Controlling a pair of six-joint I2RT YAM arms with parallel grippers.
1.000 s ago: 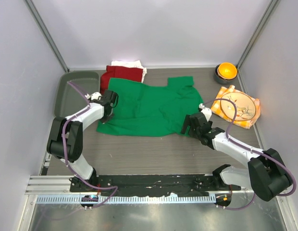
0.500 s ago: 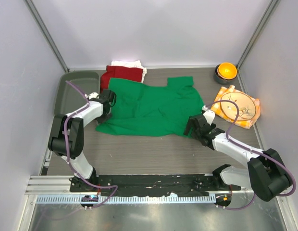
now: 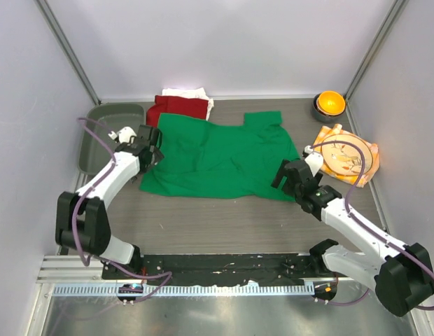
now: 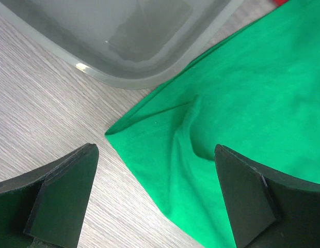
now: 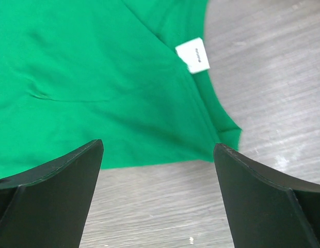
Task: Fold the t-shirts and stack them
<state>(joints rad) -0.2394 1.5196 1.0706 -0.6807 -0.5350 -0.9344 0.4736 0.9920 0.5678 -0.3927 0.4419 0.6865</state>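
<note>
A bright green t-shirt (image 3: 217, 157) lies spread flat in the middle of the table. Its left corner (image 4: 242, 103) shows in the left wrist view, and its near right edge (image 5: 98, 77) with a white label (image 5: 193, 55) shows in the right wrist view. A dark red t-shirt (image 3: 178, 108) lies folded behind it on top of a white one (image 3: 185, 92). My left gripper (image 3: 148, 143) (image 4: 155, 155) hangs open above the shirt's left corner, holding nothing. Just off the shirt's near right corner, my right gripper (image 3: 287, 171) (image 5: 158, 150) is open and empty.
A grey tray (image 3: 108, 119) (image 4: 139, 80) sits at the back left, right next to the shirt's left corner. A plate (image 3: 346, 155) rests on an orange-yellow checked napkin (image 3: 327, 134) at the right. Behind it stands a bowl holding something orange (image 3: 330, 103).
My left gripper has opened, let go of the green shirt's left edge and lifted back to the left. My right arm has drawn back a little to the right, still open.
</note>
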